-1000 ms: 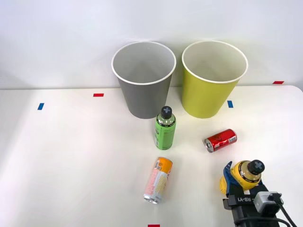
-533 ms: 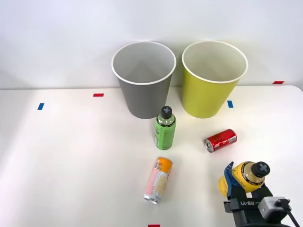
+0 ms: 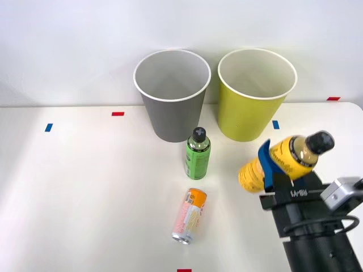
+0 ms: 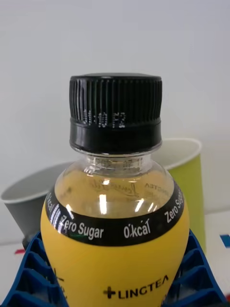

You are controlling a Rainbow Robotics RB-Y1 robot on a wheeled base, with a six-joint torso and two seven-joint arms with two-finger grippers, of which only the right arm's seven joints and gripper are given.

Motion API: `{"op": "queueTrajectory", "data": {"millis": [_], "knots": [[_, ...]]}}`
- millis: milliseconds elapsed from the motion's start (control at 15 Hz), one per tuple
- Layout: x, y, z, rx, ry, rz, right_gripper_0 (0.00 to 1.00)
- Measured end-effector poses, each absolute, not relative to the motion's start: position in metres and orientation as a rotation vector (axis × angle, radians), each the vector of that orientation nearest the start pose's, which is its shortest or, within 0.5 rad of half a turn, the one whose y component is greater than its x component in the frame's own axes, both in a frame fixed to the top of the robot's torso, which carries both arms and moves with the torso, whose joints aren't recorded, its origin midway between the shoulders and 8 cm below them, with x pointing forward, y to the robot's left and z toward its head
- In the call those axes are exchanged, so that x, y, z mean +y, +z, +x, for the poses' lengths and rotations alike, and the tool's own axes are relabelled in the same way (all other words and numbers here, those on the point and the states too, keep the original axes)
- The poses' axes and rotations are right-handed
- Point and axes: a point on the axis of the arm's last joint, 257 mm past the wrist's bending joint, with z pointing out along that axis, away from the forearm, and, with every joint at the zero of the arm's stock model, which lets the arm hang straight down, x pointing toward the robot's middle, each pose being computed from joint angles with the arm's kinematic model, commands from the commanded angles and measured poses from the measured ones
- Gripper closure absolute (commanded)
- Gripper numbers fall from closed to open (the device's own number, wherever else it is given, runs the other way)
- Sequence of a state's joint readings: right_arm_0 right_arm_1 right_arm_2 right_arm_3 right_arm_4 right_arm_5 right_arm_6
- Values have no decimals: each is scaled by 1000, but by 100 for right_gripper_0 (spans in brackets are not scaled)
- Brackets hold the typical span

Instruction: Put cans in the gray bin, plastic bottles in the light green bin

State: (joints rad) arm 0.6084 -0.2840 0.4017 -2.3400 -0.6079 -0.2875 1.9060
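Note:
My right gripper [image 3: 277, 168] is shut on the stubby yellow-labelled plastic bottle [image 3: 279, 161] and holds it tilted above the table, black cap pointing right. It hangs in front of the light green bin [image 3: 256, 107]. In the wrist view the bottle [image 4: 115, 240] sits between my blue fingers [image 4: 28, 276]. The gray bin [image 3: 172, 107] stands left of the green one. A green-labelled bottle [image 3: 197, 154] stands upright in front of the gray bin. The orange-pink-cream can [image 3: 189, 216] lies on its side nearer me. The red can is hidden behind the held bottle.
Small red tape marks [image 3: 117, 114] and blue ones [image 3: 49, 127] dot the white table [image 3: 85, 187]. A white wall rises right behind the bins. The wrist view shows both bins, gray [image 4: 24, 201] and light green [image 4: 189, 192], behind the bottle.
The gripper has lifted the yellow bottle off the table's front right and carried it up and towards the light green bin, tilting it. The red can is now covered by it.

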Motion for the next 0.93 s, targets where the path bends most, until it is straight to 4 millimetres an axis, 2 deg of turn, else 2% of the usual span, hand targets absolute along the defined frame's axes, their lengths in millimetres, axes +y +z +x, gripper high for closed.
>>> {"op": "queueTrajectory", "data": {"millis": [67,333,667,800,933], "knots": [[-163,-47,356,1186,355,56,100],[-154,18,385,1105,387,7,100],[-165,64,420,1085,390,-18,100],[-169,71,441,1078,391,-8,100],[-176,76,471,1073,376,-1,100]]}}
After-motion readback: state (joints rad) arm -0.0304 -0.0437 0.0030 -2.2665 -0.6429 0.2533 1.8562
